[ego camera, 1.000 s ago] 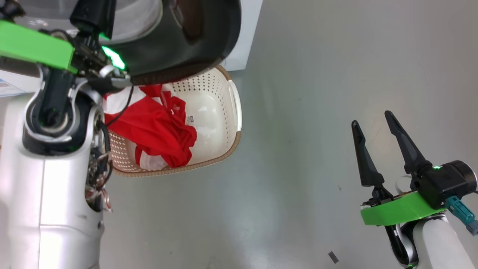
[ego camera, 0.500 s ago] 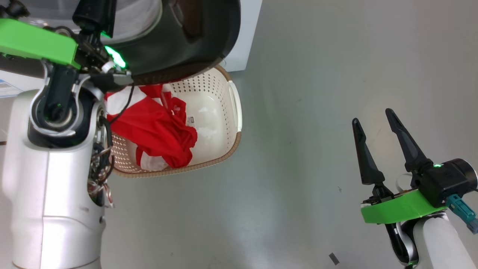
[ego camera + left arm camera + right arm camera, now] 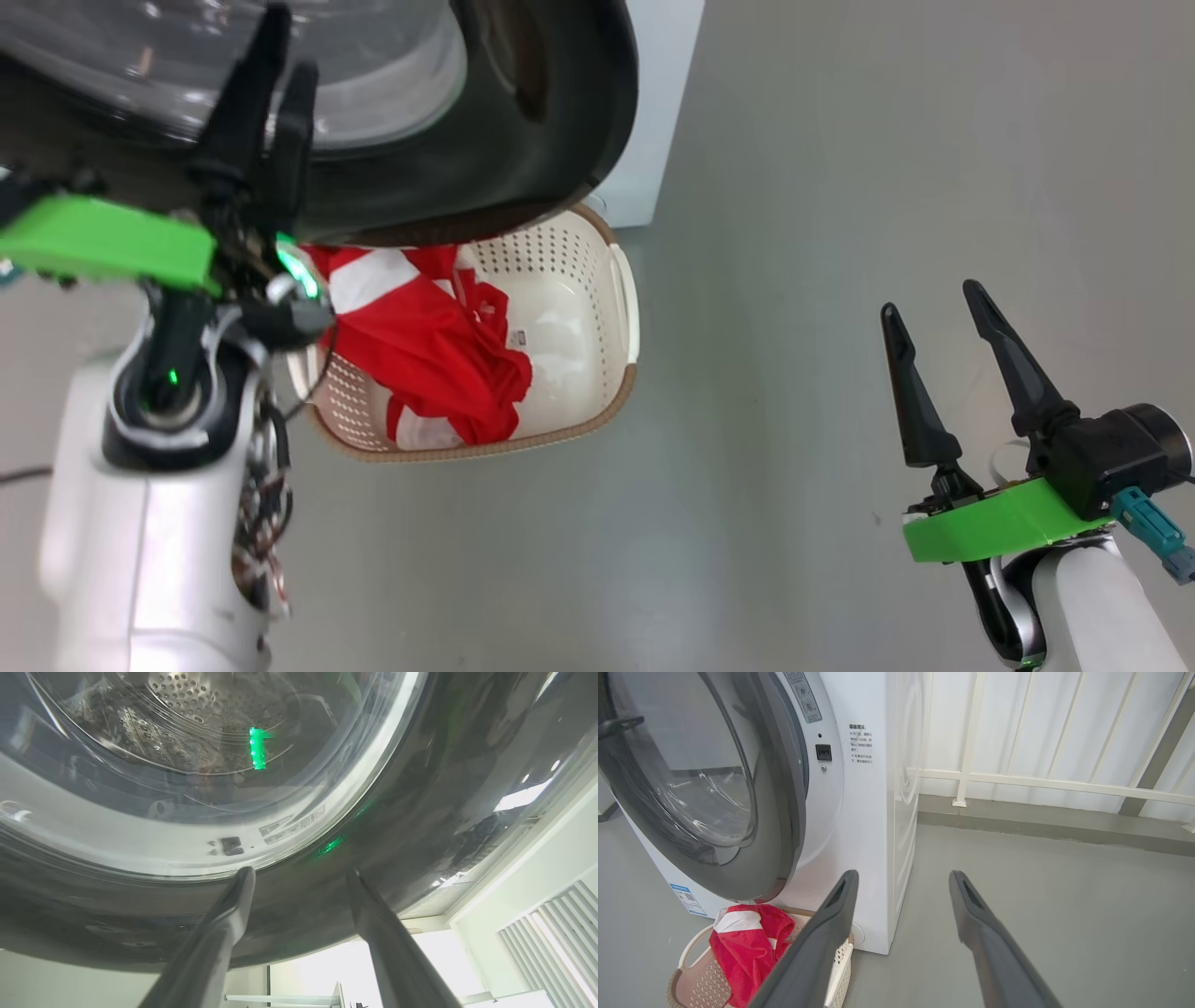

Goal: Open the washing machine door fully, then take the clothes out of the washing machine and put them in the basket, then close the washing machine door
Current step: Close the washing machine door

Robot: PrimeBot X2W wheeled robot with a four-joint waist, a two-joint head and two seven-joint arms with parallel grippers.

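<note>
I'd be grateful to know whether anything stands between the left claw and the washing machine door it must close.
Nothing visible does. The left claw, open, points straight at the black rim of the washing machine door with nothing between. The basket holding the clothes sits lower, beneath the door's bottom edge.

Glossy rim and clear glass on the washing machine door (image 3: 560, 121); perforated metal, probably steel, in the drum (image 3: 187, 700); soft cloth for the clothes (image 3: 429, 345); perforated plastic for the basket (image 3: 579, 289); matt grey floor (image 3: 840, 233).
</note>
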